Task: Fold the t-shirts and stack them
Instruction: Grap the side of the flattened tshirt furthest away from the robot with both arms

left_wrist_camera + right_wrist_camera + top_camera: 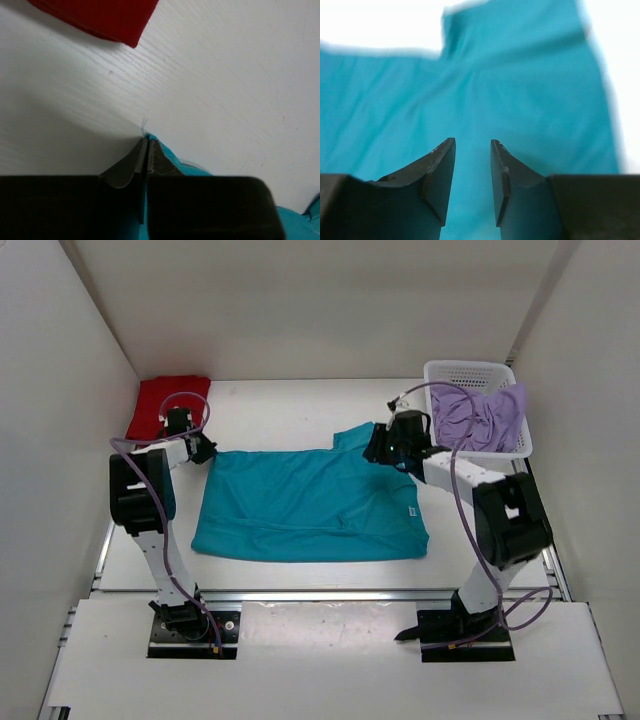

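my left arm reaches toward 11 o'clock, and the left gripper [200, 448] is low at the table [300, 405], clenched on the far-left corner of the teal shirt [310, 505]. my right arm bends in toward 10 o'clock. the right gripper [472, 142] hangs over the sleeve end with its jaws apart, released. the teal shirt lies spread mid-table. the red shirt [165, 405] sits folded at 10 o'clock, just beyond the left gripper and not touching it. the purple shirt [480, 418] is heaped in the basket [470, 368] at 2 o'clock. white table shows past the teal shirt's far edge.
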